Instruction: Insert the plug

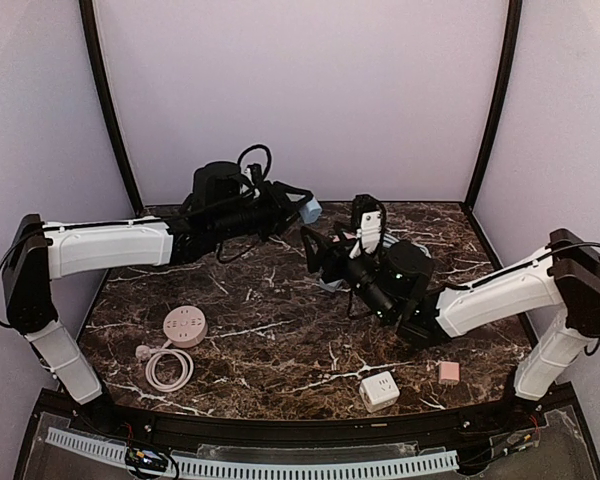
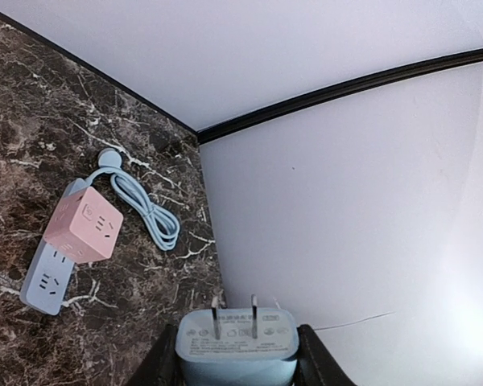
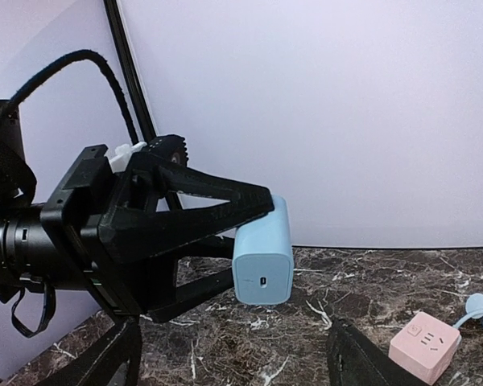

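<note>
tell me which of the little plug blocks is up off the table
The light blue charger, pinched in the left gripper in mid-air with its two prongs bare. The white cube and the small pink cube lie on the table.

Soft, even light fills every view, with no hard shadows on the dark veined marble tabletop (image 1: pixel 280 350). From the left wrist, the pale wall (image 2: pixel 459 305) right of the fingers (image 2: pixel 315 366) of the left gripper (image 2: pixel 237 354) burns out to white glare. The black corner strip (image 2: pixel 346 87) beyond them bows with lens distortion. From the right wrist, the fingers (image 3: pixel 105 362) of the right gripper (image 3: pixel 233 338) look soft, perhaps out of focus. The pale blue plastic charger block (image 3: pixel 263 257) ahead of them is sharp.
</note>
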You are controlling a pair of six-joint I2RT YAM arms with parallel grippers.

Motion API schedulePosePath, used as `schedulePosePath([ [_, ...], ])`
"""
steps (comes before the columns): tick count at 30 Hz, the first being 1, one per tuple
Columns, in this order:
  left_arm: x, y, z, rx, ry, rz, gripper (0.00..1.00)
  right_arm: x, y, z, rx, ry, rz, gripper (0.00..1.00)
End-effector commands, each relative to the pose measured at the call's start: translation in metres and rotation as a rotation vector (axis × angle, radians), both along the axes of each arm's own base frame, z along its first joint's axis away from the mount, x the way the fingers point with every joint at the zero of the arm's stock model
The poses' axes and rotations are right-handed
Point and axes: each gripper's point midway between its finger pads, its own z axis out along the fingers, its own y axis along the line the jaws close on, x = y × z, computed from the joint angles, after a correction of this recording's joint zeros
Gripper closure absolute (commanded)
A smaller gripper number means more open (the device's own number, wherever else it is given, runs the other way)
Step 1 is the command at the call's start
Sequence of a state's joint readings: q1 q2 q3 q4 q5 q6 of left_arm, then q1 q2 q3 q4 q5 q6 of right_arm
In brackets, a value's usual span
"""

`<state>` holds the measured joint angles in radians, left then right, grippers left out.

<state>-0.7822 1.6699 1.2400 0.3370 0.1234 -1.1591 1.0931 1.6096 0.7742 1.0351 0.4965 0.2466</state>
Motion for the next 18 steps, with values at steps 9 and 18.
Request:
schedulePosePath([
  [9, -0.014, 0.001, 0.033, -0.164, -0.012, -0.053, 0.99, 0.025, 0.012, 0.019, 0.046, -0.065, -0.088, 0.35],
  [18, -0.017, 0.004, 0.036, -0.168, -0.013, -0.052, 0.99, 0.036, 0.018, 0.019, 0.017, -0.079, -0.121, 0.48],
])
